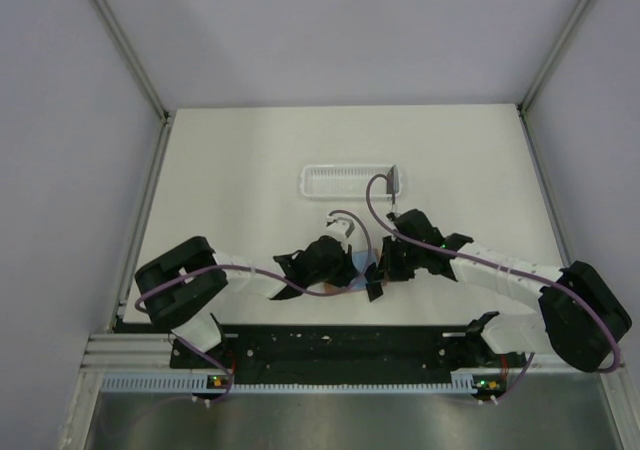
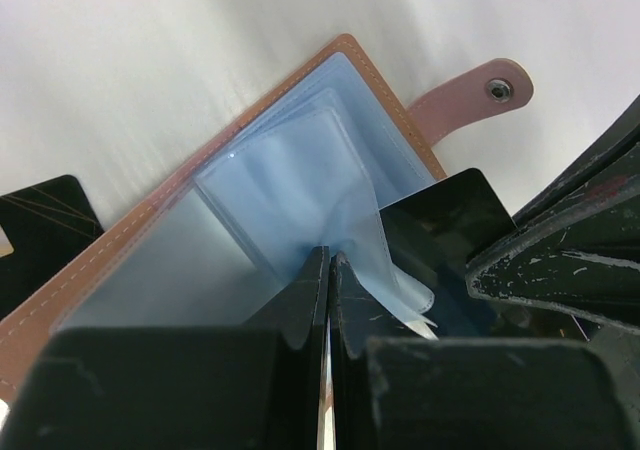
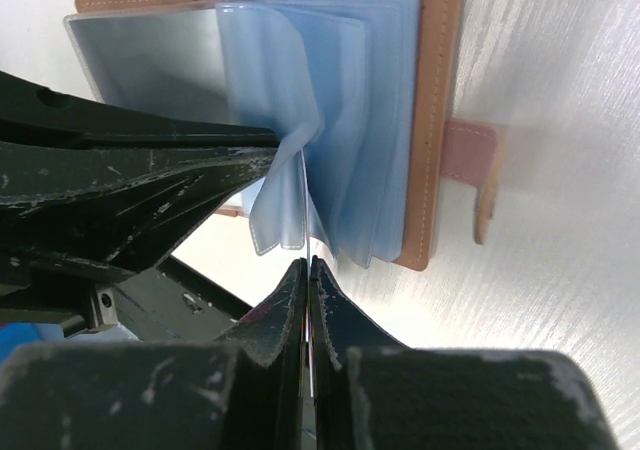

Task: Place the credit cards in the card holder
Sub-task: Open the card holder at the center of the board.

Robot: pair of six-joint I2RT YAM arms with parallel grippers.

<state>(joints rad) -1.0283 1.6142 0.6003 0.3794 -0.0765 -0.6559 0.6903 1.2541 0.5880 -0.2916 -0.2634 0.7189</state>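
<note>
Insertion looks barely begun: holder (image 3: 435, 120) lies open on the table (image 2: 150, 50), left gripper (image 2: 328, 265) pinching up a clear sleeve (image 2: 300, 170), right gripper (image 3: 308, 270) clamped on one card (image 2: 440, 220) at that sleeve's mouth, while the second card (image 2: 40, 225) waits beside the holder.

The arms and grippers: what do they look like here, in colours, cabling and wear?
Both the left arm and the right arm have white link segments joined by bulky black joint housings. A purple cable runs loosely along each arm. The left gripper and the right gripper are black, with two wedge-shaped fingers tapering to thin tips, their surfaces scuffed with pale scratches.
</note>
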